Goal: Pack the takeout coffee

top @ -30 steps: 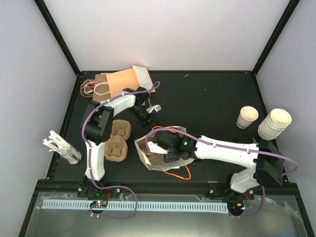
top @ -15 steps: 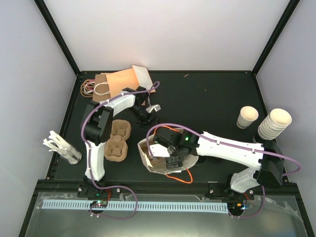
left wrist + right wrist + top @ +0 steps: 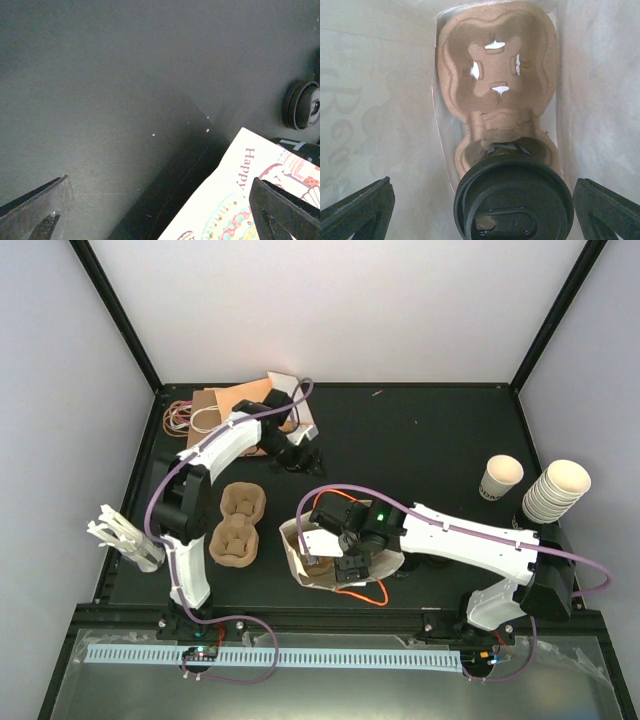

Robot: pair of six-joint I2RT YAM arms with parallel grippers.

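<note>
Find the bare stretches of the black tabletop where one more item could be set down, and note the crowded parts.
Widest bare stretch: the back middle of the table, between the paper bags and the single cup. Crowded: the left, with pulp trays, and the near middle, where the right gripper sits in the white bag.

Two pulp carriers (image 3: pixel 232 540) lie on the counter (image 3: pixel 430 440); a third carrier (image 3: pixel 495 65) sits in the single white bag (image 3: pixel 293 555) with one black-lidded cup (image 3: pixel 512 200). One loose paper cup (image 3: pixel 500 478); one stack of cups (image 3: pixel 557 490).

Overhead view bright, even, sharp. Left wrist view dim, grainy; left tool (image 3: pixel 159 182) blurred. Right wrist view soft, warm.
</note>
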